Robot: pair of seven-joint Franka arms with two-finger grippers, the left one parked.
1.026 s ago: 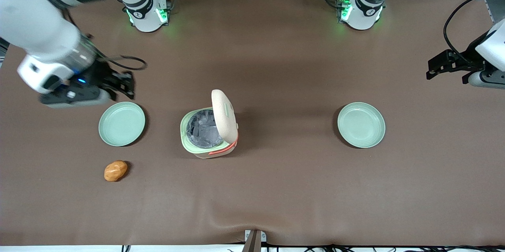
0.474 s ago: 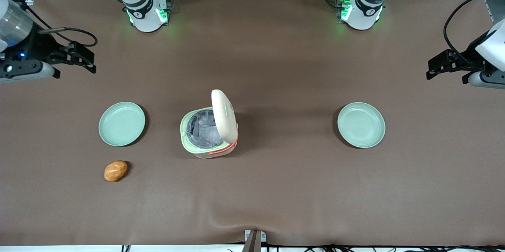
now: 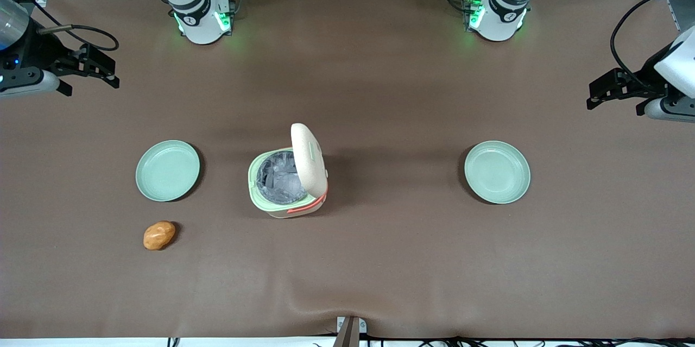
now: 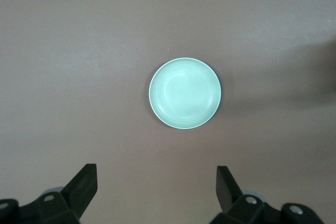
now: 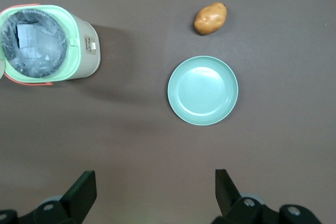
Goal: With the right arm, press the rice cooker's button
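The rice cooker (image 3: pixel 288 195) stands at the middle of the table with its cream lid (image 3: pixel 308 159) tipped up and open, showing a grey-lined pot inside the pale green rim. It also shows in the right wrist view (image 5: pixel 84 51), with a small control panel (image 5: pixel 90 45) on its side. My right gripper (image 3: pixel 111 71) hangs open and empty high above the table, far off toward the working arm's end and farther from the front camera than the cooker. In the right wrist view the gripper (image 5: pixel 155 182) has its fingers wide apart over bare table.
A mint-green plate (image 3: pixel 167 170) lies between the gripper and the cooker and also shows in the right wrist view (image 5: pixel 202 90). A potato (image 3: pixel 159 235) lies nearer the front camera than that plate. A second plate (image 3: pixel 497 172) lies toward the parked arm's end.
My right arm has pulled back from above the nearby plate toward its own end of the table and away from the front camera. The cooker and its open lid have not moved.
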